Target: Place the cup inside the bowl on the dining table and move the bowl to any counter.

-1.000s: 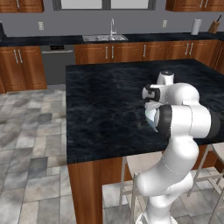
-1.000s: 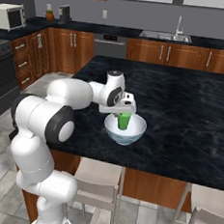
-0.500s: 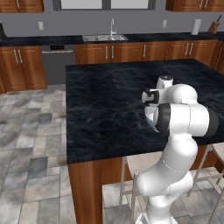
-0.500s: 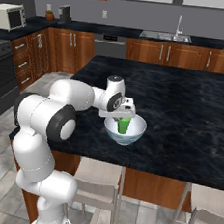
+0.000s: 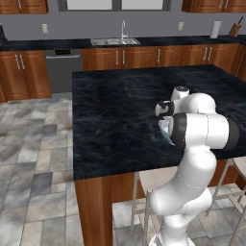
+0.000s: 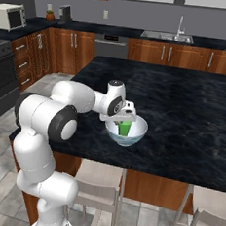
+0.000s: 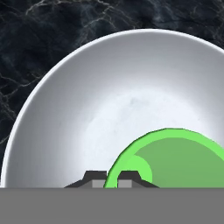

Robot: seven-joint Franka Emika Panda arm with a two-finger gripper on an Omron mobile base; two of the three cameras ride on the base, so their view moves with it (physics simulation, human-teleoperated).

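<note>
Pinched on the rim of the green cup [image 7: 175, 159], the gripper [image 7: 112, 179] has one dark tip on each side of the cup wall, at about six o'clock in the hand view. From the right base view the gripper [image 6: 125, 117] sits just above the cup [image 6: 124, 128], which stands upright inside the bowl [image 6: 132, 136]. Around the cup, the bowl [image 7: 87, 109] shows a smooth pale inside, bare apart from the cup. It rests on the black marbled dining table [image 6: 184, 107], near the edge closest to the robot. Farther back, toward twelve o'clock, runs the counter [image 6: 118, 32] with a sink [image 6: 167, 36], and a microwave [image 6: 9, 17] sits at about ten o'clock.
</note>
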